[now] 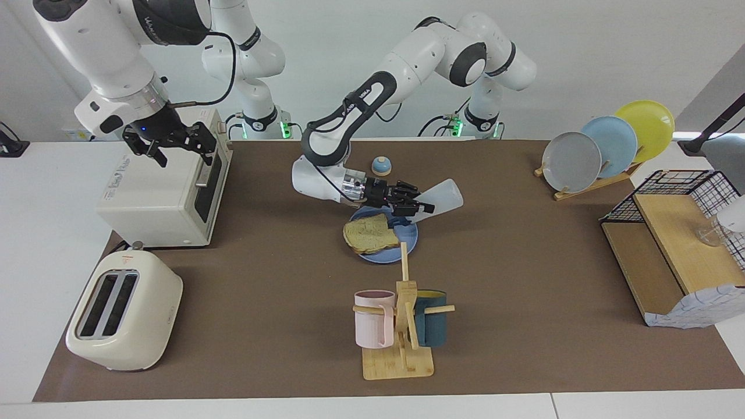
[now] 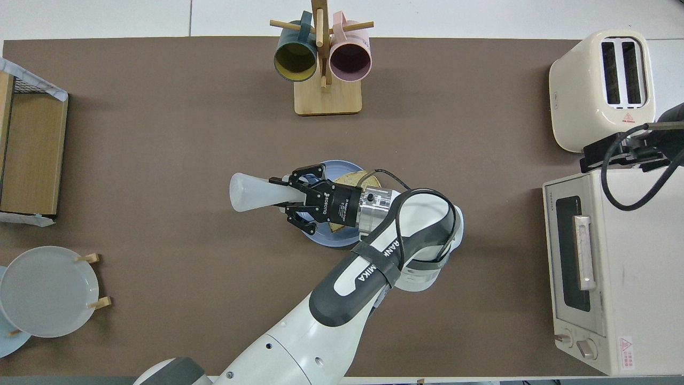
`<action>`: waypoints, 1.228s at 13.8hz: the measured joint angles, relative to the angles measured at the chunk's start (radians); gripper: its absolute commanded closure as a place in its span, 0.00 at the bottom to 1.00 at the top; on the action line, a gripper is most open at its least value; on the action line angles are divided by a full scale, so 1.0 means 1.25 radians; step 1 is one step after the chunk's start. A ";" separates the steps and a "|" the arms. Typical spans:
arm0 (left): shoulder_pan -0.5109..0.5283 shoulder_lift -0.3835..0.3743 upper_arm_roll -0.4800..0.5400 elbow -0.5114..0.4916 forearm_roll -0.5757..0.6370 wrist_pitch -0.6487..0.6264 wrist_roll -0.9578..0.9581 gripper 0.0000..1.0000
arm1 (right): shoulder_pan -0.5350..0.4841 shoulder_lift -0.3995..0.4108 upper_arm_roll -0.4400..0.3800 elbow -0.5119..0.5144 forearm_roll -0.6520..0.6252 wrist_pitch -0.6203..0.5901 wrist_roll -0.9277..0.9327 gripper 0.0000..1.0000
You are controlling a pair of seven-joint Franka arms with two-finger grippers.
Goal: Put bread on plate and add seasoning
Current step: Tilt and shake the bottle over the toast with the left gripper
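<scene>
The bread (image 1: 371, 233) lies on the blue plate (image 1: 409, 238) in the middle of the table. My left gripper (image 1: 420, 207) hangs low over the plate, shut on the neck of the seasoning (image 1: 443, 195). The whitish bottle is tipped nearly flat, its wide end jutting out past the edge of the plate. From overhead, the seasoning (image 2: 254, 191) juts out of the left gripper (image 2: 286, 195), whose wrist covers most of the plate (image 2: 326, 239) and the bread (image 2: 357, 179). My right gripper (image 1: 173, 146) waits open above the toaster oven (image 1: 163, 192).
A small blue bell (image 1: 381, 166) sits nearer to the robots than the plate. A mug rack (image 1: 401, 326) stands farther out. A cream toaster (image 1: 122, 311) is at the right arm's end; a plate rack (image 1: 605, 145) and wooden shelf (image 1: 669, 244) are at the left arm's end.
</scene>
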 measured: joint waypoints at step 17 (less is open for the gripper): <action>-0.013 0.000 0.011 -0.036 0.034 0.108 0.006 1.00 | -0.007 0.000 -0.001 0.000 -0.001 0.000 0.000 0.00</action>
